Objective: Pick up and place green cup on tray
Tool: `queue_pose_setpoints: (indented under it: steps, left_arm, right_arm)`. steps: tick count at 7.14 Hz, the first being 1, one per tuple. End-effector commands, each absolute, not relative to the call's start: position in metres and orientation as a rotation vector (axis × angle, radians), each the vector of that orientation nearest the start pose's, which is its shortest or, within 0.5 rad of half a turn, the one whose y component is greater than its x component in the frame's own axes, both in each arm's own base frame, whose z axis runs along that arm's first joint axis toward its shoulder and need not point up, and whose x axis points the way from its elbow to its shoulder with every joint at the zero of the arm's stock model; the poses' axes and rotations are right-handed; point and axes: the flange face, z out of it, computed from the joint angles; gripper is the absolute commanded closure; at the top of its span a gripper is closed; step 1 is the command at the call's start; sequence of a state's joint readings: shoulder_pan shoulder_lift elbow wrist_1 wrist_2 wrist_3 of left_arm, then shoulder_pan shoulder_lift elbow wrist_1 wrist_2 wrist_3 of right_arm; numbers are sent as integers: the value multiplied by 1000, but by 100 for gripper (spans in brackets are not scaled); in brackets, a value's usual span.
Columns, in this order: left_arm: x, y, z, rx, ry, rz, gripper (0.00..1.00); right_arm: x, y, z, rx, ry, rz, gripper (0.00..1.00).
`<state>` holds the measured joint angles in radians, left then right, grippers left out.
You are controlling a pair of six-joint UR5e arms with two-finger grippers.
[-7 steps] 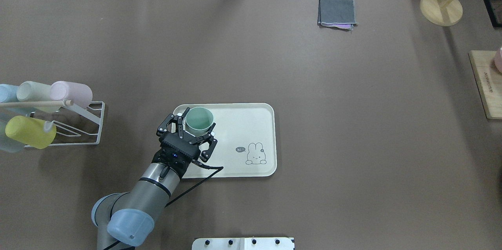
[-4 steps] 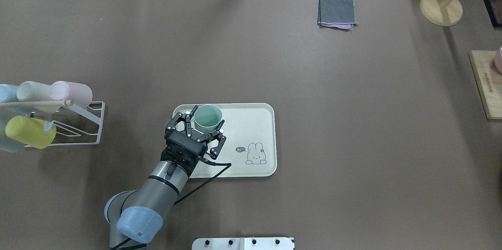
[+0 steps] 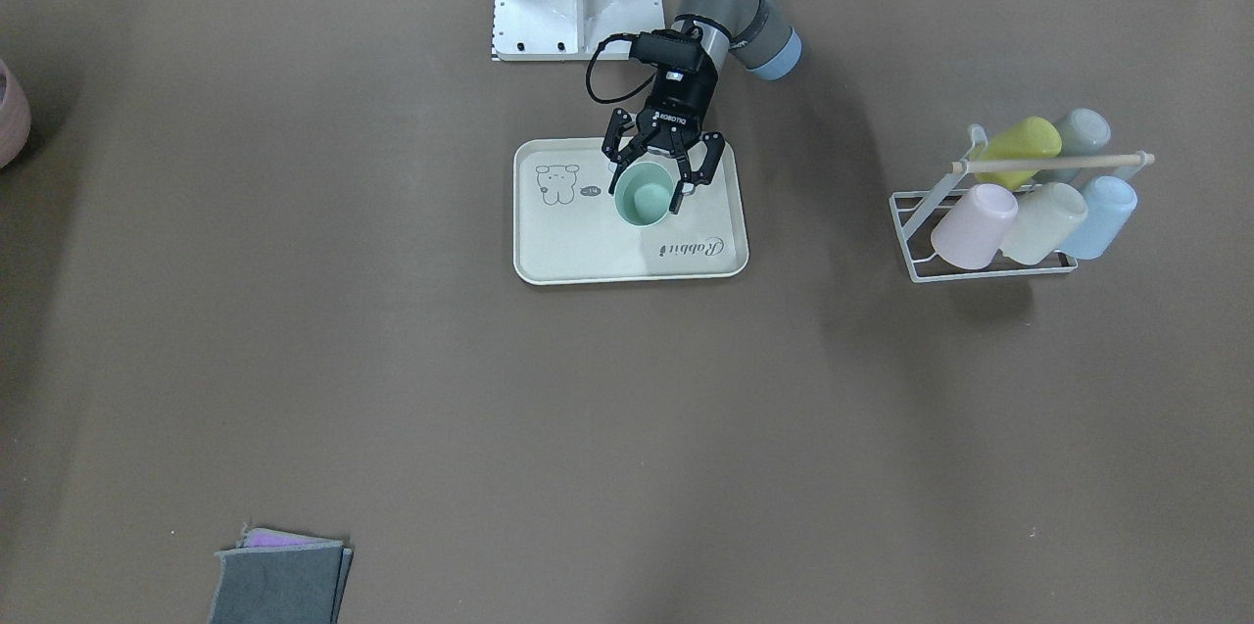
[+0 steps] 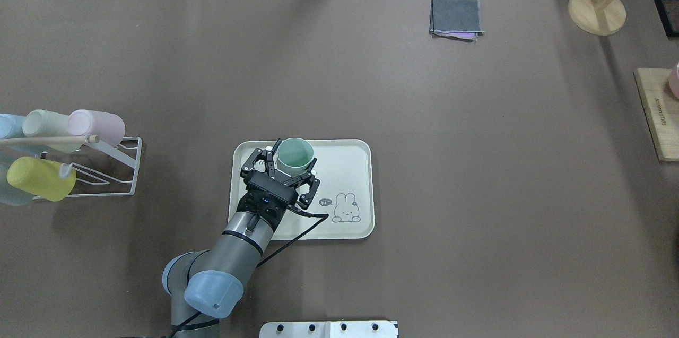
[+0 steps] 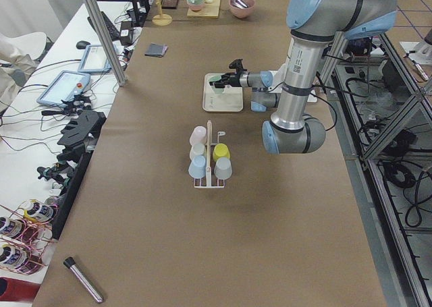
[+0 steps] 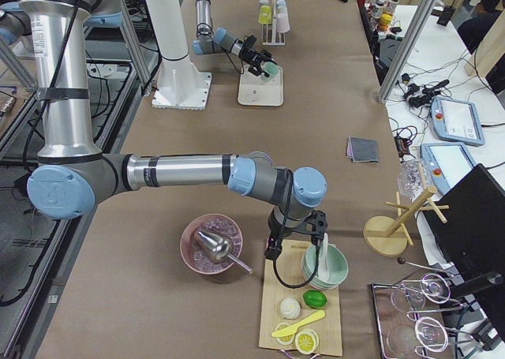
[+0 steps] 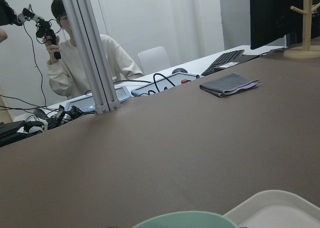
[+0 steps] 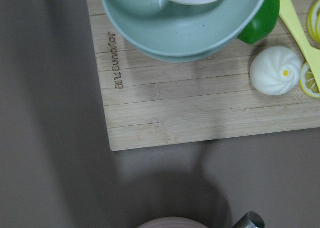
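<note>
"Brown tabletop [image 4: 424, 141] fills most of my feed. The left arm [image 4: 233, 253] comes in over the near edge of the tray [image 4: 350, 168]."

"How does the tray look from your end?"

"Cream, with rounded corners and a raised rim. A small animal is drawn in its near right corner. I'll place everything else from the tray. A white wire rack [image 4: 130, 168] stands well off its left side, with pastel cups [image 4: 95, 124] lying on it. A folded grey cloth [image 4: 456, 17] lies far beyond the tray and off to its right."

"And the green cup?"

"The green cup [image 4: 295, 151] is upright, mouth up, over the tray's far left part and close to the far rim. I cannot tell from my cameras whether its base rests on the tray or hangs just above it."

"Fingers?"

"The left gripper [image 4: 291, 160] has its fingers [image 4: 252, 162] clamped on the green cup, one on each side of the wall. The right gripper [image 6: 293, 244] is well away on the tray's right, over a wooden board [image 6: 330, 327]. I see it only from the side camera, and its fingers are apart."
</note>
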<state>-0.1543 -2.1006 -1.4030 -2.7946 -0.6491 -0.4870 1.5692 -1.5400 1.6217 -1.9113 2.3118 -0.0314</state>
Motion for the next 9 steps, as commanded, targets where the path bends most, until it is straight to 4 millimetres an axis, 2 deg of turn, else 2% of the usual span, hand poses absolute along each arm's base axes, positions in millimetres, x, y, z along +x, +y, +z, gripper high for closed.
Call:
queue_pose_setpoints:
  steps: [1,3,9]
  left_arm:
    - [614,-315,282,1390,745,-4,18]
    - [620,-316,287,1387,734,4,18]
    - [623,-315,293,1381,733,11,7]
  right_arm:
    - [65,-482,649,-233,-741,65,0]
    - [65,-482,648,-229,-742,63,0]
    - [65,-482,648,-229,-743,63,0]
